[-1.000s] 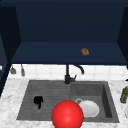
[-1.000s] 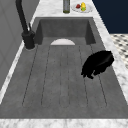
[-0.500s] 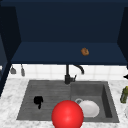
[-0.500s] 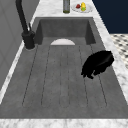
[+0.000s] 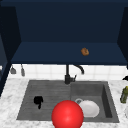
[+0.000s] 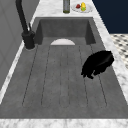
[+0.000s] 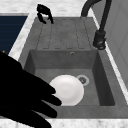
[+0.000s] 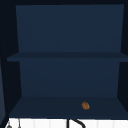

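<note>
Over the sink's ribbed drainboard [image 6: 50,82], left of the faucet [image 5: 67,75], the left hand [image 5: 38,100] hovers with fingers curled, holding nothing; a white plate [image 5: 88,108] lies in the basin right of the faucet.

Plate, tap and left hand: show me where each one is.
plate [image 7: 67,90], right side view, middle of its white face
tap [image 6: 28,39], left side view, its base
left hand [image 5: 38,100], front view, its palm

Black five-fingered left hand [image 5: 38,100], small in front view, fingers curled downward, holding nothing; seen larger in left side view [image 6: 98,63], palm down, fingertips bent under; far off in right side view [image 7: 43,10]. Second black hand, the right hand [image 7: 17,92], close in right side view, fingers extended and spread.
</note>
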Tool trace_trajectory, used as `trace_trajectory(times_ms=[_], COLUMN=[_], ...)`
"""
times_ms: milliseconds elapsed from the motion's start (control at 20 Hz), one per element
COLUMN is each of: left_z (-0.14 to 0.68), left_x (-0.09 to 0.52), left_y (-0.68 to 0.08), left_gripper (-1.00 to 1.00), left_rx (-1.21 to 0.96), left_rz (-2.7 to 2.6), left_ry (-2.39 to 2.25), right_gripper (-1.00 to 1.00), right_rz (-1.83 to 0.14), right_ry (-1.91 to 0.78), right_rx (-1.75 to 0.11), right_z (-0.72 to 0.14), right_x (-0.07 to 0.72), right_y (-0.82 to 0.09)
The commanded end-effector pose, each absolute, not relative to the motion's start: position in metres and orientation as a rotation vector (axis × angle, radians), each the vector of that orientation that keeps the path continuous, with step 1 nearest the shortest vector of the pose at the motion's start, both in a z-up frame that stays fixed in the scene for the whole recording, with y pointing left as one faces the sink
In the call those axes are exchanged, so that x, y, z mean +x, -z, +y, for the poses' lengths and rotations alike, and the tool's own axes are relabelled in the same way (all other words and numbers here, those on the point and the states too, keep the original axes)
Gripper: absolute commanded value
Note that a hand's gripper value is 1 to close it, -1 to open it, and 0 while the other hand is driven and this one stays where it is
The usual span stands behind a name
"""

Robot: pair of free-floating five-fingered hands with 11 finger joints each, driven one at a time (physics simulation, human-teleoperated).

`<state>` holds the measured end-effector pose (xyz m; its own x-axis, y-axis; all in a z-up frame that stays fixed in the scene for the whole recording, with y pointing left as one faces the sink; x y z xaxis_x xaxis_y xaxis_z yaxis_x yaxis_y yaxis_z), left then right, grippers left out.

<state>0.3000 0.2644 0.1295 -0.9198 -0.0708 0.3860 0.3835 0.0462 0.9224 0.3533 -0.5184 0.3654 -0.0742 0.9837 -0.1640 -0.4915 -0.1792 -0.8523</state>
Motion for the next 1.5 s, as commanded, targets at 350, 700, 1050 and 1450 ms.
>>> trace_trajectory(times_ms=[350,700,1050,1450], left_z=[0.264,0.264,0.264,0.264], left_x=[0.3,0.3,0.3,0.3], left_y=[-0.13,-0.13,-0.13,-0.13], left_gripper=[0.0,0.0,0.0,0.0], left_rx=[-0.316,-0.316,-0.316,-0.316], left_rz=[-2.003,-2.003,-2.003,-2.003], left_ry=[1.94,1.94,1.94,1.94], right_gripper=[-1.0,-1.0,-1.0,-1.0], right_rz=[-0.705,-0.706,-0.585,-0.514], right_ry=[-1.56,-1.537,-1.59,-1.601], right_rx=[-0.781,-0.799,-0.711,-0.637], right_z=[-0.541,-0.547,-0.548,-0.549], right_x=[0.391,0.387,0.407,0.423], right_y=[-0.317,-0.295,-0.29,-0.284])
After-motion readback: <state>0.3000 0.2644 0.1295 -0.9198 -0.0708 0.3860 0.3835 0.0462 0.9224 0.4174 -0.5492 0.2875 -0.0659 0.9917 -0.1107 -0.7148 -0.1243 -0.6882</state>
